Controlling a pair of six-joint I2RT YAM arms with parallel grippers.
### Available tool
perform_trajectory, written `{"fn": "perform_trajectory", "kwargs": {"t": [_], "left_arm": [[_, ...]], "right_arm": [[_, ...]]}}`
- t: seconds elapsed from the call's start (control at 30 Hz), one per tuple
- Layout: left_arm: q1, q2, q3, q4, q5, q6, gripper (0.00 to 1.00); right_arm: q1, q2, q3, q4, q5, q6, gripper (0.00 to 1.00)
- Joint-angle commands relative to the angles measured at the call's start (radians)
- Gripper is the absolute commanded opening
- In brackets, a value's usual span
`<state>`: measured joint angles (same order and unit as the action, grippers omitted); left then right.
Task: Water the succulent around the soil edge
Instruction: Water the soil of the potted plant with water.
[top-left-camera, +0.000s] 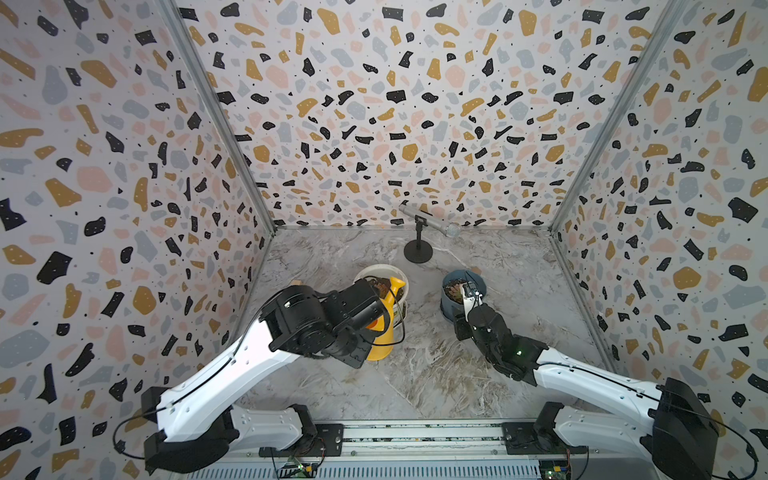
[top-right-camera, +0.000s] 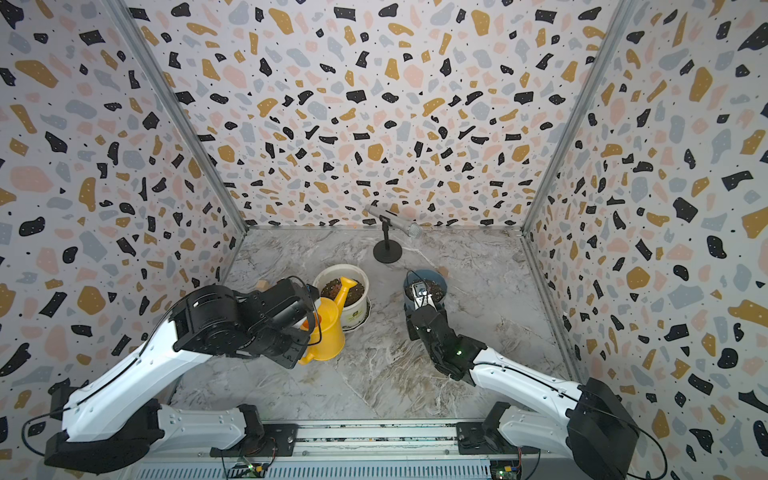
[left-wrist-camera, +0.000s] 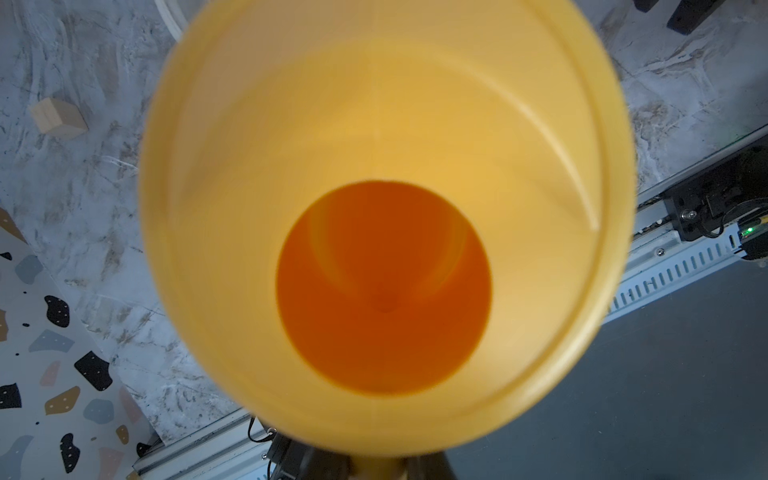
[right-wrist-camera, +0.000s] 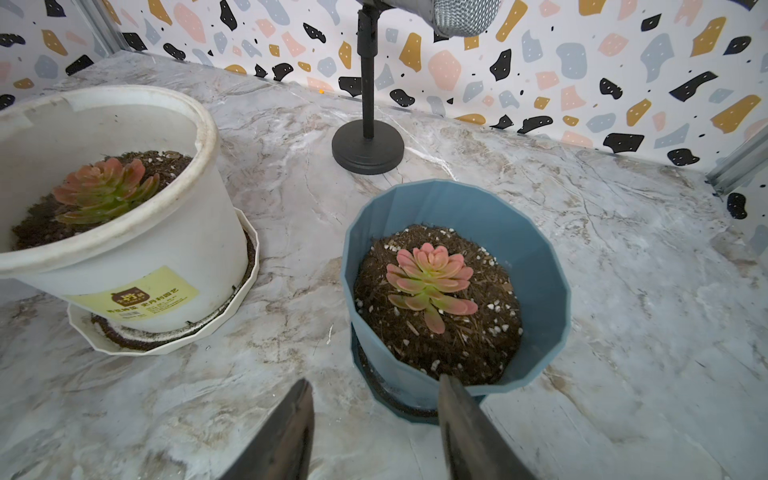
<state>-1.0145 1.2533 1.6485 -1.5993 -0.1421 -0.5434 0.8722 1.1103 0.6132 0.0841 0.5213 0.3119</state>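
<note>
My left gripper is clamped on the watering can, spout over the white pot; my right gripper, half-open and empty, is just short of the blue pot at its near rim, likely to steady it for pouring on the soil edge around the centred succulent.

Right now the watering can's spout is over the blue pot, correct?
No. The can has its spout over the white pot, not the blue pot. Both top views show it.
</note>
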Motion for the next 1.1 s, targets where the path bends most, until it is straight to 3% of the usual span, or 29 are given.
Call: {"fn": "perform_trajectory", "kwargs": {"t": [0.0, 0.2, 0.4, 0.67, 1.07], "left_arm": [[0.021, 0.055, 0.052, -0.195, 0.012, -0.009, 0.0], [0.09, 0.108, 0.082, -0.194, 0.025, 0.018, 0.0], [0.199, 0.13, 0.025, -0.171, 0.129, 0.015, 0.0], [0.223, 0.209, 0.017, -0.118, 0.272, 0.024, 0.0], [0.272, 0.281, 0.033, -0.087, 0.322, 0.024, 0.0]], "right_arm": [[-0.001, -0.023, 0.002, 0.026, 0.031, -0.009, 0.53], [-0.002, -0.014, 0.005, 0.029, 0.025, -0.011, 0.52], [-0.001, -0.013, 0.008, 0.029, 0.017, -0.009, 0.52], [-0.002, -0.026, 0.007, 0.022, 0.02, -0.009, 0.52], [-0.001, -0.042, 0.005, 0.017, 0.017, -0.006, 0.51]]}}
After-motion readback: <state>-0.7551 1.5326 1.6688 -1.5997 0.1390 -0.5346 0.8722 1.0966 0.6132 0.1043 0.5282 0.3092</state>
